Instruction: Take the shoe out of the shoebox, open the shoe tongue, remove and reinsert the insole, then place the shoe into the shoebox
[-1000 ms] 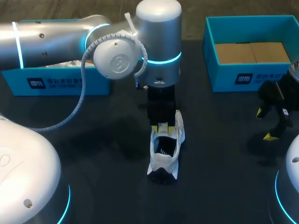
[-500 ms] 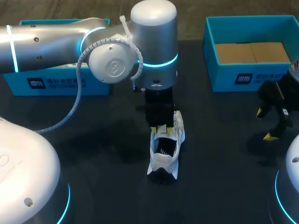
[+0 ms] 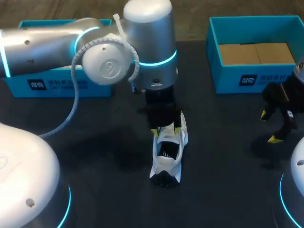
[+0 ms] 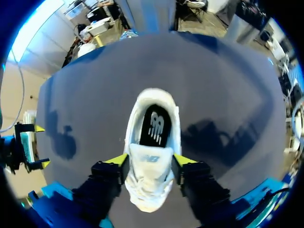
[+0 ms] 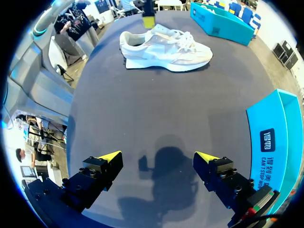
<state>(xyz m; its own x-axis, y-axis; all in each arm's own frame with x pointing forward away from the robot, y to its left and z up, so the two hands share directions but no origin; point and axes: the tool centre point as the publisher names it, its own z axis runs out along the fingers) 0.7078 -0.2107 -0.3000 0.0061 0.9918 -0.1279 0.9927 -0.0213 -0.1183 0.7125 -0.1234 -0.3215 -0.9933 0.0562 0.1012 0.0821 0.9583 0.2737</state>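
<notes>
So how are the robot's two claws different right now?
The left gripper has its fingers against both sides of the white shoe; the right gripper is open and holds nothing. The left gripper is over the middle of the table; the right gripper hangs over bare table near the right side, well away from the shoe. Both have two black fingers with yellow tips.

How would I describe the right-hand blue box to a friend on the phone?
Start at the dark table and go to its far right corner, beyond the right gripper: an open turquoise box. Unlike the other blue box, half hidden behind the left arm, it shows brown cardboard inside.
</notes>
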